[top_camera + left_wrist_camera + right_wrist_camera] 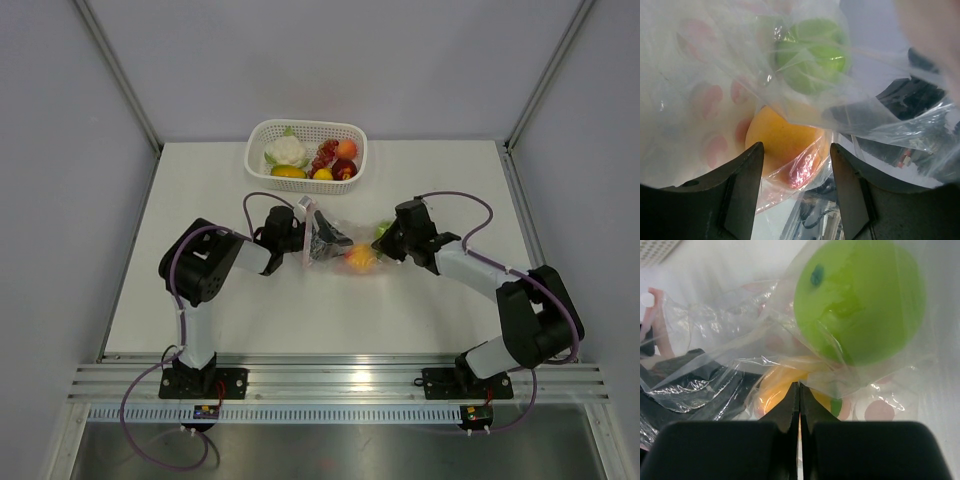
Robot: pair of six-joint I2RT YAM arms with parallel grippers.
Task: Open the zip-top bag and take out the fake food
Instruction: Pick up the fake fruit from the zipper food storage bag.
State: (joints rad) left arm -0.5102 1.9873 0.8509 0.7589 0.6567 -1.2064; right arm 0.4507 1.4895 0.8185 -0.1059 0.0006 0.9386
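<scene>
- Right gripper [800,390], bottom centre of its own view: fingers pressed together, apparently nipping film of the zip-top bag [350,232], which sits mid-table in the top view.
- Left gripper [796,148]: jaws apart and empty, looks poked into the bag's mouth, facing the orange piece [782,140]. The green apple [860,300] is upper right.
- My guess is we're at the fishing-out step. Next: right opens and lets go of the film while left stays in the bag.

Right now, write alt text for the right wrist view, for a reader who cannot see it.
The right gripper, fingers closed, appears to pinch the clear zip-top bag. Inside the bag, a green apple fills the upper right, with an orange fruit just behind the gripper.
</scene>
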